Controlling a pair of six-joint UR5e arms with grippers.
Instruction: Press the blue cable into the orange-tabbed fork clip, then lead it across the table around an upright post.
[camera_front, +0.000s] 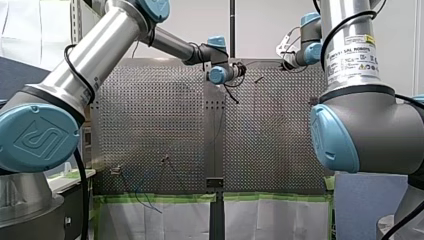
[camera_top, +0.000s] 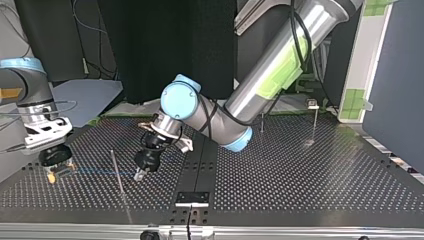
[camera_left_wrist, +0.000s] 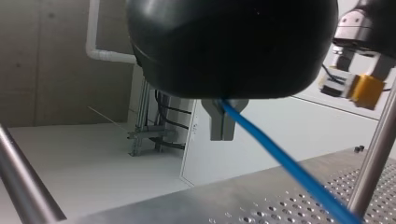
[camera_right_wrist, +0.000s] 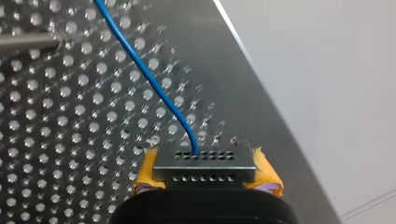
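The blue cable (camera_left_wrist: 289, 170) runs out from between my left gripper's (camera_left_wrist: 222, 122) metal fingers, which are shut on it. In the top view this gripper (camera_top: 141, 173) hangs low over the perforated table (camera_top: 300, 175), left of the middle seam. A faint blue line of cable (camera_top: 92, 171) leads from it past a thin upright post (camera_top: 116, 170) to my right gripper (camera_top: 56, 171) with yellow pads. In the right wrist view the cable (camera_right_wrist: 140, 60) ends at a perforated metal block between that gripper's (camera_right_wrist: 205, 168) spread fingers. A small clip on a stem (camera_top: 312, 104) stands far right; no orange tab shows on it.
A second thin post (camera_top: 262, 122) stands behind my left arm's elbow. In the left wrist view one post (camera_left_wrist: 376, 163) rises beside the cable and another (camera_left_wrist: 23, 182) leans across the near corner. The table's edge (camera_right_wrist: 261, 98) lies close beside my right gripper.
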